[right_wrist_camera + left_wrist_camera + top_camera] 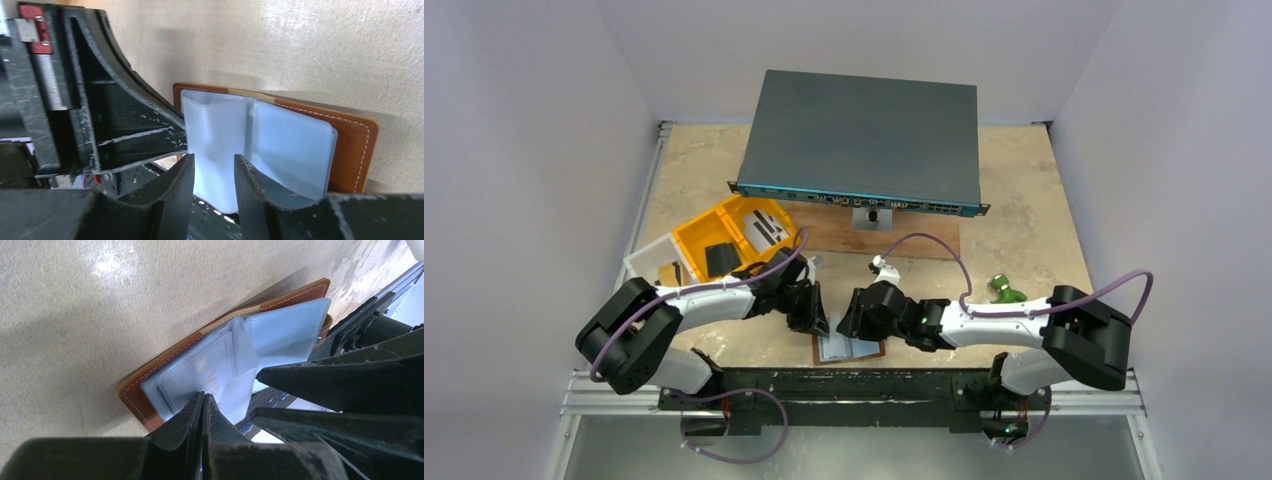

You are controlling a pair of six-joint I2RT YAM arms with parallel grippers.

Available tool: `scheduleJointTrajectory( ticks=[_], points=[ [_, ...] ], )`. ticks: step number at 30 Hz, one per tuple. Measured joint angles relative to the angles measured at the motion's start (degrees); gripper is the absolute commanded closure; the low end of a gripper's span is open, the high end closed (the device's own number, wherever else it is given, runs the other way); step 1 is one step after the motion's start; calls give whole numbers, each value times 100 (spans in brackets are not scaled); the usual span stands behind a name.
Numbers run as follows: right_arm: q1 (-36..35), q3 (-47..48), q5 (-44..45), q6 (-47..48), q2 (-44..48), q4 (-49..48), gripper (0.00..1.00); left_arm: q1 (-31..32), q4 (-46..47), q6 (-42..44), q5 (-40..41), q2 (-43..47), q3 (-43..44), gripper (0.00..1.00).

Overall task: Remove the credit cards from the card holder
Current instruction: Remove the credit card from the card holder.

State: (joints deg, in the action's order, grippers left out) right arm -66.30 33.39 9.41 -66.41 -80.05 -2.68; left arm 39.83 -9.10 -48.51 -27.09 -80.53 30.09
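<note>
The card holder (849, 349) lies open at the middle of the near edge of the table (1024, 225). The left gripper (204, 399) is clenched at the edge of a pocket (172, 390), where a card (202, 369) sits. The right gripper (214, 172) is released around a raised pocket. A pull may drag the whole holder, because nothing pins it.

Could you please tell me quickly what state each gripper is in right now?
Left gripper: closed, tips at the wallet's clear pocket; whether it pinches anything cannot be told.
Right gripper: open, nothing gripped.
</note>
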Motion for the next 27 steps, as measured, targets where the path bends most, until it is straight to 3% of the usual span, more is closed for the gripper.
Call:
scheduleJointTrajectory(
  ticks=[20,27],
  points=[
    [0,133,188,94,619,560,59,354,-579,138,282,243,527,100],
    [0,131,437,81,1029,960,59,682,-455,101,219,-313,1102,100]
  ],
)
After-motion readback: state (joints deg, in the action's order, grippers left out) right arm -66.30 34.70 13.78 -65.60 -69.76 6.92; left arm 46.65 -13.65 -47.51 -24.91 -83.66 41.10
